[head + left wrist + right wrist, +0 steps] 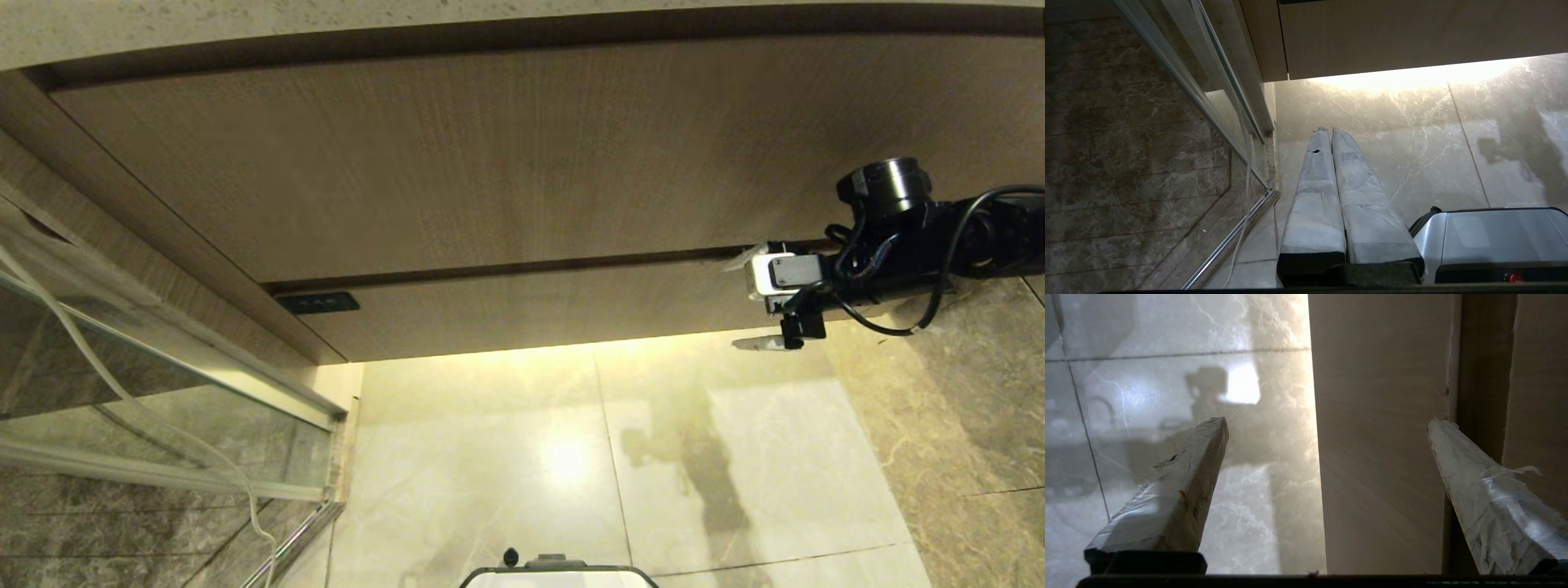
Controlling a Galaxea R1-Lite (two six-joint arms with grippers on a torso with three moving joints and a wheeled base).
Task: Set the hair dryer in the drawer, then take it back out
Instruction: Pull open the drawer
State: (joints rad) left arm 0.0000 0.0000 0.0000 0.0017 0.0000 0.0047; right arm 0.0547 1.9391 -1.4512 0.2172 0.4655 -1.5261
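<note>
With the hair dryer nowhere seen, the right gripper [755,298] is held wide and empty across the shut drawer [522,314] front's right end, so the thin front could be missed or scraped.

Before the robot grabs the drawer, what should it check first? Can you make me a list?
1. Right gripper open wide enough: ok, its two fingers stand far apart.
2. Right gripper lined up with the drawer: ok, the drawer's front lies between its fingers, one finger at the gap above the front, the other below its bottom edge.
3. Drawer open yet: not ok, its front sits flush under the taller panel.
4. Hair dryer located: cannot tell, it shows in no view.
5. Left gripper out of the way: ok, it is shut and points at the floor by the glass door.
</note>
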